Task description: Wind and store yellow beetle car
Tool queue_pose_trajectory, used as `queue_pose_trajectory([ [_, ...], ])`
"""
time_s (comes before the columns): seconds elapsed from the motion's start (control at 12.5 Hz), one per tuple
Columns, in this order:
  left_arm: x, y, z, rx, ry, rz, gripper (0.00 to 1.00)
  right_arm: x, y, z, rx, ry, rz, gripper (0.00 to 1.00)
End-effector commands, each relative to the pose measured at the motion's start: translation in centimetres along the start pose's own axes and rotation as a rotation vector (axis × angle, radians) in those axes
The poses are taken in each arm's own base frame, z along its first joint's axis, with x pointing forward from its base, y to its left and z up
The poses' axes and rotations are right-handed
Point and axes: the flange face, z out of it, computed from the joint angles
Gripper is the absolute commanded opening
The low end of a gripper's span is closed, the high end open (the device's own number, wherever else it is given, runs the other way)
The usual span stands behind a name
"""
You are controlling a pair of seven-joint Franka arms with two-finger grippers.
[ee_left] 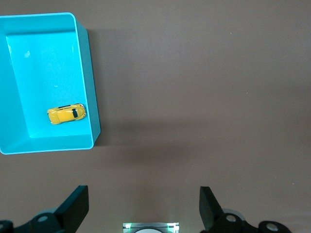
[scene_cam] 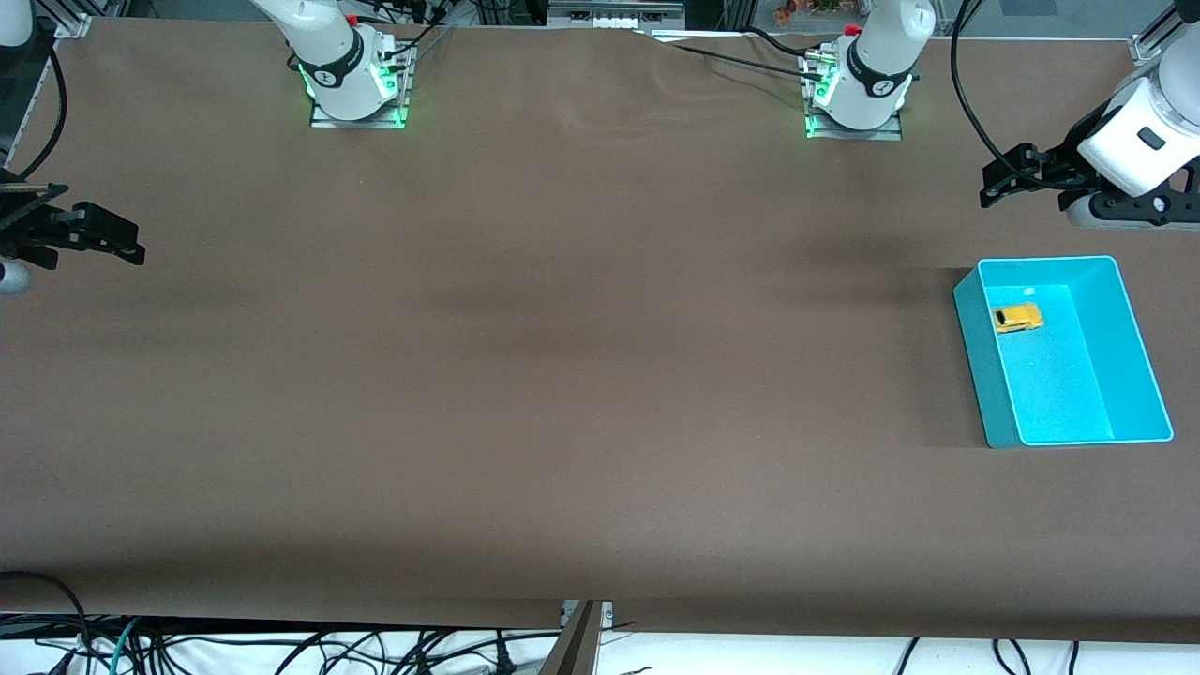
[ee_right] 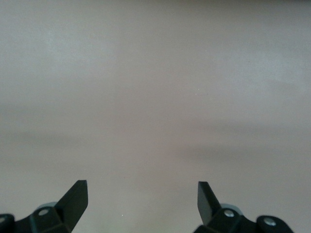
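The yellow beetle car (scene_cam: 1017,319) lies inside the teal bin (scene_cam: 972,356), at the bin's end farther from the front camera. It also shows in the left wrist view (ee_left: 66,114), close to the bin's wall (ee_left: 91,97). My left gripper (scene_cam: 998,180) is open and empty, up in the air over bare table beside the bin; the left wrist view shows it (ee_left: 143,194) holding nothing. My right gripper (scene_cam: 131,242) is open and empty over bare table at the right arm's end, and it waits there; the right wrist view shows it (ee_right: 142,189) with only table below.
The brown table cover (scene_cam: 562,375) is bare apart from the bin. The two arm bases (scene_cam: 356,84) (scene_cam: 855,98) stand along the edge farthest from the front camera. Cables hang below the nearest edge.
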Motion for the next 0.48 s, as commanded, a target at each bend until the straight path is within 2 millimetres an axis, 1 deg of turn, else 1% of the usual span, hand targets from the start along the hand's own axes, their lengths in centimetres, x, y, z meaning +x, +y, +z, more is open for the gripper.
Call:
queue_pose_trajectory([
  [0.0, 0.06, 0.85, -0.61, 0.002, -0.005, -0.028, 1.00, -0.30, 0.25, -0.20, 0.015, 0.009, 0.004, 1.00],
  [0.4, 0.05, -0.01, -0.44, -0.001, -0.013, -0.040, 1.00, -0.29, 0.18, -0.20, 0.014, 0.009, 0.002, 1.00],
])
